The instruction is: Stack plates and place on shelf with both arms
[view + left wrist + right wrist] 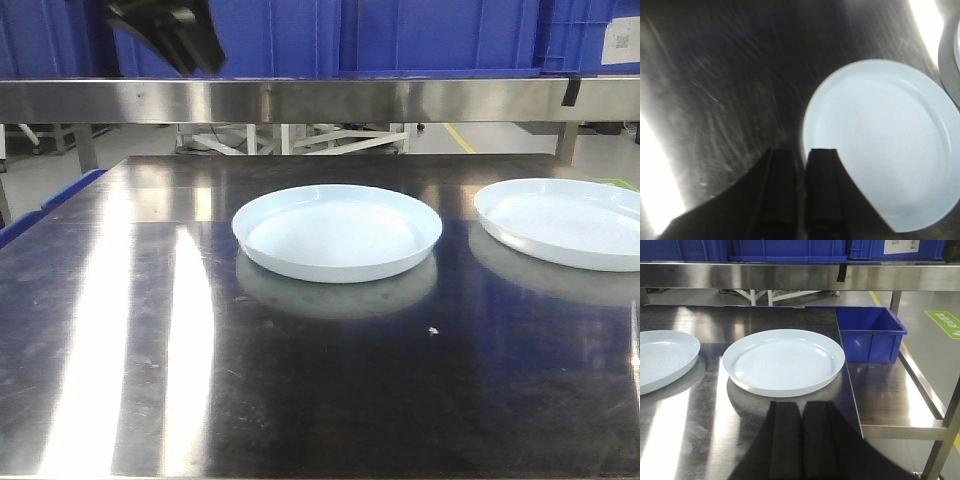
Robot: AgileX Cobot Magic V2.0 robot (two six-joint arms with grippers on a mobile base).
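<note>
Pale bluish-white and glossy, both plates lie flat and apart on the steel table (150,350), not yet stacked. The left plate (338,232) sits near the table's middle. The right plate (565,222) sits close to the table's right edge and is cut off by the frame in the front view. Each shows a low upturned rim and a flat centre, and each is empty.

The left gripper (170,35) hangs high at the upper left of the front view, in front of the blue crates (440,35), well apart from either plate. From its wrist camera its fingers (775,195) are drawn together with only a thin slit between them and hold nothing. The left plate lies below them and to the right.

The right gripper (801,405) hovers low on the near side of the right plate, touching nothing. Its fingers (785,440) are pressed together along a fine seam.

A steel shelf (300,100) runs across above the far edge of the table and carries the crates. A blue bin (870,332) stands beside the table's right edge on a lower steel ledge (895,405).
</note>
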